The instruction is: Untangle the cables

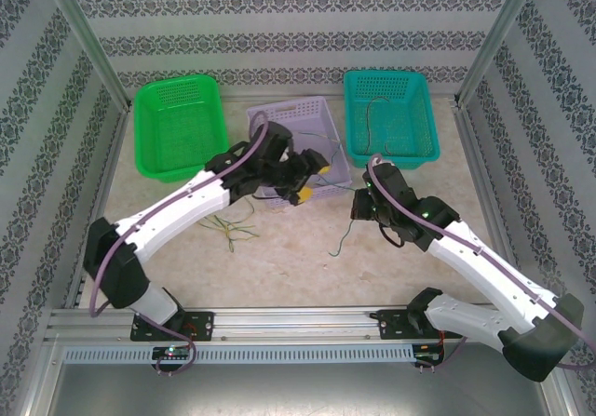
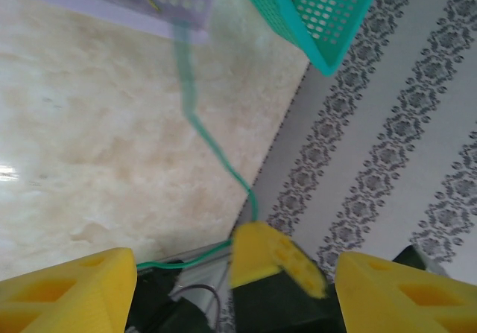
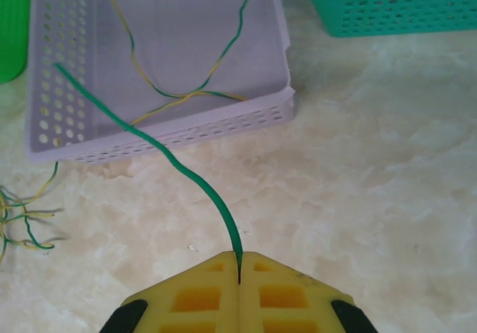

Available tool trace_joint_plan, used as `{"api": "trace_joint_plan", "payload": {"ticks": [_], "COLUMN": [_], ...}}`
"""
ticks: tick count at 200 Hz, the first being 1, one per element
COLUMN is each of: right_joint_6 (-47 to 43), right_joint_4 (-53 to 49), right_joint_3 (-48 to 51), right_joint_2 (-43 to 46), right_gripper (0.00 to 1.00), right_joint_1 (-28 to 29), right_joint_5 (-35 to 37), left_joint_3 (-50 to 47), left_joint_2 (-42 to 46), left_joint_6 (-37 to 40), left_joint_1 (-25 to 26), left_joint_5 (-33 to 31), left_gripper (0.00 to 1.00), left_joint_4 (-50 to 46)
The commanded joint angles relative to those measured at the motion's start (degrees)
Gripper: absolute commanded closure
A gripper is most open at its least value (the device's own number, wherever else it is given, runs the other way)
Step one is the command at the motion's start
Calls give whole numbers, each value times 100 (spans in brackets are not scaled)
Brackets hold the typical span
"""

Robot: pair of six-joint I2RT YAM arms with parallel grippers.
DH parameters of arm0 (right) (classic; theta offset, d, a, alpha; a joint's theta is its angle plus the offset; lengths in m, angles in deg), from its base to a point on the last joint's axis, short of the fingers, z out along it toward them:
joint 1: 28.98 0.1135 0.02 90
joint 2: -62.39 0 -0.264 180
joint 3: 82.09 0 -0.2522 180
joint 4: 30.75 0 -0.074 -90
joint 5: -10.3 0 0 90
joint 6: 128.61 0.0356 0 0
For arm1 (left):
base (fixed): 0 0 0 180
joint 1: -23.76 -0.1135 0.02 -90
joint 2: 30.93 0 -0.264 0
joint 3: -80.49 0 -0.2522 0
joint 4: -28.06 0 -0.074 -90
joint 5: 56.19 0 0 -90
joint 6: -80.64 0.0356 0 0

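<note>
marbled tabletop (image 1: 298, 260) — near the lilac basket (image 3: 45, 87), right jaws clamp a green cable (image 3: 235, 247), left jaws apart; seems light, limp — best held near an end.

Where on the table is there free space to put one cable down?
The bare table between the loose cables, the green cable held by the right gripper, and the front rail is free. Around the lavender basket it is crowded, with the left gripper over it.
</note>
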Motion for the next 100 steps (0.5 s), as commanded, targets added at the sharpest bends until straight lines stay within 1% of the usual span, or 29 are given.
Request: {"api": "trace_joint_plan", "payload": {"ticks": [1,33,63,85,100], "right_joint_6": [-519,-874,-1055,-1134,-1192], "right_joint_4": [402,667,819,972,1085], "right_joint_3": [-120,-314,-411,-413,-414], "right_joint_2": [-26,-205,-238,-270,-298], "right_gripper": [100,100,100,100,100], "right_joint_1": [75,127,165,230,285], "right_joint_5": [-117,-241,-281,-379,-534], "left_joint_3": [764,1292,1363,1333,1252], "left_joint_2": [-521,-973,-1031,-1015,-988], "left_joint_6": [-187,-27,-155,-312,-413], "left_joint_1": [136,169,168,170,155], "left_joint_5": [-47,-283,-513,-626,-795], "left_gripper": [29,31,33,33,35], "left_joint_4": [-458,-1057,-1326,-1325,-1247]}}
